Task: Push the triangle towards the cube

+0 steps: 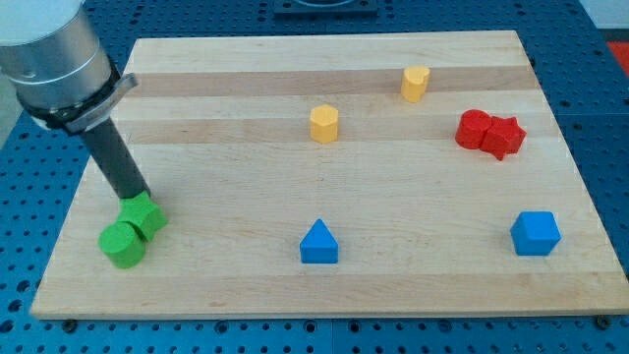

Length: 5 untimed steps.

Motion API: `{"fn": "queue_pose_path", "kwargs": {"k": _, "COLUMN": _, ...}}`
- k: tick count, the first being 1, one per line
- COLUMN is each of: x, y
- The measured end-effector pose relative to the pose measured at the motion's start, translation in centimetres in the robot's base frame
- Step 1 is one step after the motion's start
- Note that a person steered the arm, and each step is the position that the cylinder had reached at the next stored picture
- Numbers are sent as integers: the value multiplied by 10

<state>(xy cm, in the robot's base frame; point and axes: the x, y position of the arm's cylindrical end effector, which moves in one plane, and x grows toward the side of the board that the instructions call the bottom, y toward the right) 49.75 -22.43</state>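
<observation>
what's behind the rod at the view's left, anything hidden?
My tip meets the upper of two touching green blocks; the other green block sits below-left. The rod covers a strip of the wooden board. No other block shows there.

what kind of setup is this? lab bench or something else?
Likely a robotics lab bench: a pale wooden board sits on a blue perforated metal table, small coloured plastic blocks lie scattered on it, and my tip touches the two green blocks at the view's left.

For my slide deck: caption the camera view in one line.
My tip rests at the two green blocks, far left of the blue triangle and blue cube.
</observation>
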Motion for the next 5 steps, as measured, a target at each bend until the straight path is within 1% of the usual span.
{"fn": "queue_pose_path", "kwargs": {"k": 2, "x": 0, "y": 0}}
{"fn": "queue_pose_path", "kwargs": {"k": 3, "x": -21, "y": 18}}
{"fn": "queue_pose_path", "kwargs": {"k": 4, "x": -20, "y": 61}}
{"fn": "queue_pose_path", "kwargs": {"k": 5, "x": 8, "y": 99}}
